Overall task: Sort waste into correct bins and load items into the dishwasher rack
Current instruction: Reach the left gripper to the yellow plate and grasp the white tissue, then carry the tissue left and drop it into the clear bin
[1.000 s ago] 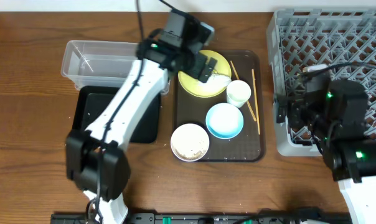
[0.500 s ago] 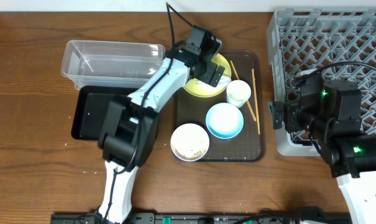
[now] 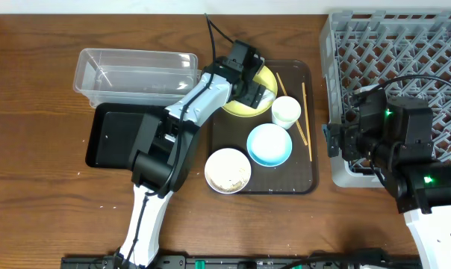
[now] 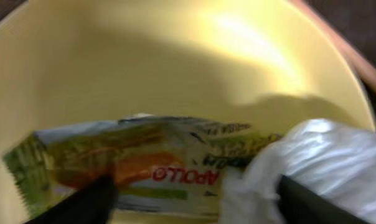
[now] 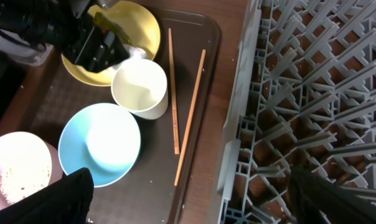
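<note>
One crumpled wrapper (image 4: 144,171), orange-green print, yellow plate (image 4: 175,56)

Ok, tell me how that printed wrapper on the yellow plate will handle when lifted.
Probably floppy and light: the printed wrapper looks like thin creased film. Its glossy face could slide on the smooth yellow plate. The crumpled white plastic beside it might drag along.

Dishes and waste sit between bins and rack.
A crumpled wrapper (image 4: 138,168) lies on the yellow plate (image 3: 233,107). From the light-blue bowl (image 3: 269,144): plate at 11 o'clock, white cup (image 3: 286,111) at 1, chopsticks (image 3: 306,123) and beyond them grey rack (image 3: 405,52) at 2, white bowl (image 3: 228,170) holding pale grains (image 3: 227,176) at 8, black tray (image 3: 117,138) at 9, clear tub (image 3: 136,54) at 10.
</note>
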You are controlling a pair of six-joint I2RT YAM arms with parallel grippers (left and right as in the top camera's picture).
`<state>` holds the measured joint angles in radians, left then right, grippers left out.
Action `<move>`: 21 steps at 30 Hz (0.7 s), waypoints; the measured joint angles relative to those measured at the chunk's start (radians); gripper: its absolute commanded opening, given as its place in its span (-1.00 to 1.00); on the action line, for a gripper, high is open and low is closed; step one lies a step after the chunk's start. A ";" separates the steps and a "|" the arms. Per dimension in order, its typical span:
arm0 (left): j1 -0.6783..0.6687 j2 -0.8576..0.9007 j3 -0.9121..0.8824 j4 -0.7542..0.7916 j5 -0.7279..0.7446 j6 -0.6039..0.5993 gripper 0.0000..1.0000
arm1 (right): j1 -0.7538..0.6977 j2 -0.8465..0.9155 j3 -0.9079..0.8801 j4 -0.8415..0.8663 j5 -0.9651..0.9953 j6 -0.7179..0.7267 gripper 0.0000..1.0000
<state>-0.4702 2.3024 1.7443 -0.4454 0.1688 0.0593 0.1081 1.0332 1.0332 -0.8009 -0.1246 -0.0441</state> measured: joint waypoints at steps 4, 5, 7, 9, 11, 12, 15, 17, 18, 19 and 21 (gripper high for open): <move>-0.003 0.003 0.001 0.000 0.000 -0.007 -0.31 | 0.000 0.000 0.000 0.000 0.000 0.000 0.87; -0.005 0.004 0.001 -0.001 0.000 -0.009 -0.46 | 0.000 0.000 0.000 0.000 0.000 0.000 0.85; -0.005 0.004 0.001 -0.002 0.001 -0.003 -0.63 | 0.000 0.000 0.000 0.000 -0.001 0.000 0.83; -0.005 0.004 0.001 -0.002 0.005 -0.005 -0.83 | 0.000 0.000 0.000 -0.001 -0.001 0.000 0.82; -0.005 0.004 0.001 -0.002 0.005 -0.006 -0.88 | 0.000 0.000 0.000 -0.001 -0.002 0.000 0.80; -0.005 0.003 0.001 -0.002 0.004 -0.005 -0.88 | 0.000 0.000 0.000 -0.002 -0.003 0.000 0.79; -0.002 -0.014 0.001 -0.014 0.004 -0.004 -0.88 | 0.000 0.000 0.000 -0.002 -0.003 0.000 0.79; 0.007 -0.050 0.001 -0.028 0.003 -0.004 -0.88 | 0.000 0.000 0.000 -0.002 -0.003 0.000 0.79; 0.015 -0.079 0.001 -0.036 0.005 -0.004 -0.88 | 0.000 0.000 0.000 -0.002 -0.003 0.000 0.79; 0.022 -0.105 0.001 -0.045 0.003 -0.006 -0.88 | 0.000 0.000 0.000 -0.003 -0.003 0.000 0.78; 0.045 -0.190 0.001 -0.069 0.004 -0.010 -0.88 | 0.000 0.000 0.000 -0.003 -0.003 0.000 0.78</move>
<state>-0.4255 2.1124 1.7451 -0.5140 0.1726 0.0498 0.1081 1.0332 1.0332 -0.8036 -0.1280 -0.0437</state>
